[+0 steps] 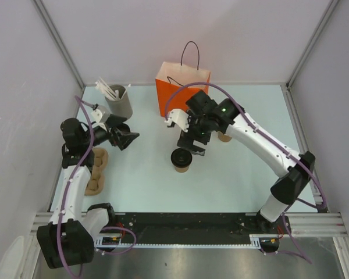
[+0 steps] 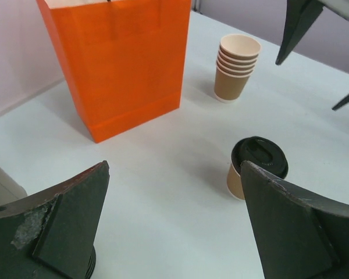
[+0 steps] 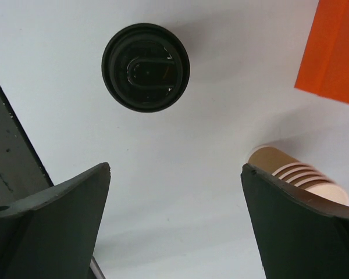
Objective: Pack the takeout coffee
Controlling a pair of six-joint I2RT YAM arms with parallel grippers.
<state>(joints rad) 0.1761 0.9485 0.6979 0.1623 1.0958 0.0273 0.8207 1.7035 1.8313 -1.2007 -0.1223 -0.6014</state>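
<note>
On pale table (image 2: 163, 197): kraft cup (image 2: 236, 181) w/ round black plastic lid (image 2: 259, 156) (upright); left end effector (image 2: 174, 165), right end effector (image 3: 174, 168) splayed.

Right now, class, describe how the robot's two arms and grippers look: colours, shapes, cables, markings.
The left arm and right arm have white links, black joints and a purple cable looping alongside each. The right arm carries a small green light. The left gripper and right gripper are black with broad wedge-shaped fingers; one left finger shows grey scuffing.
</note>
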